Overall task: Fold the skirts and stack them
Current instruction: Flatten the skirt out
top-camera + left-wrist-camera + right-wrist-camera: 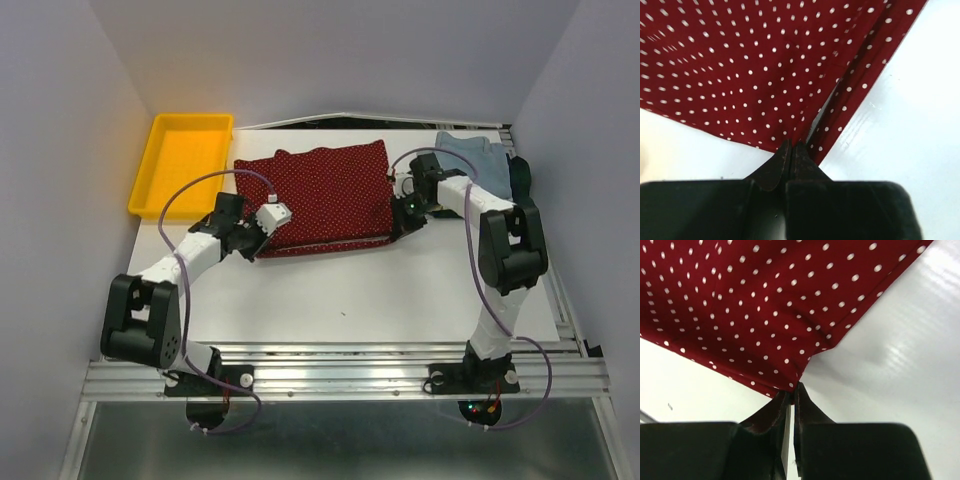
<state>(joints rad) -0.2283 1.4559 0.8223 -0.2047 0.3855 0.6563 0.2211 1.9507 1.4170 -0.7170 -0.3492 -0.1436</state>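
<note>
- Across the middle-back of the surface (400, 290) lies the dark red skirt (325, 195), white-dotted and spread roughly flat. The yellow tray (180, 160) sits just beyond its left end, and a light blue skirt (468, 152) lies at the back right corner.
- Left claw (791, 152): closed, pinching the near-left corner of the dark red skirt. The wrist view shows the fingertips meeting on the hem, with a second layer of cloth running off to the right beneath.
- Right claw (794, 392): closed, pinching the near-right corner. The cloth comes to a point right at the tips.
- My reading: I am spreading the skirt out flat, pulling its near edge toward me, with both near corners in hand and the far edge resting on the surface.
- To do it well, I would raise both corners together, only high enough to clear the cloth below, and draw them toward me at matched speed so the hem stays straight.
- I would hold light tension between the two claws. Slack would let the middle sag and crease; too much could pull a corner out of its thin pinch.
- I would lay the hem square on the surface and release only once it rests.
- Risk: the under-layer seen on the left could drag along and skew the hem.
</note>
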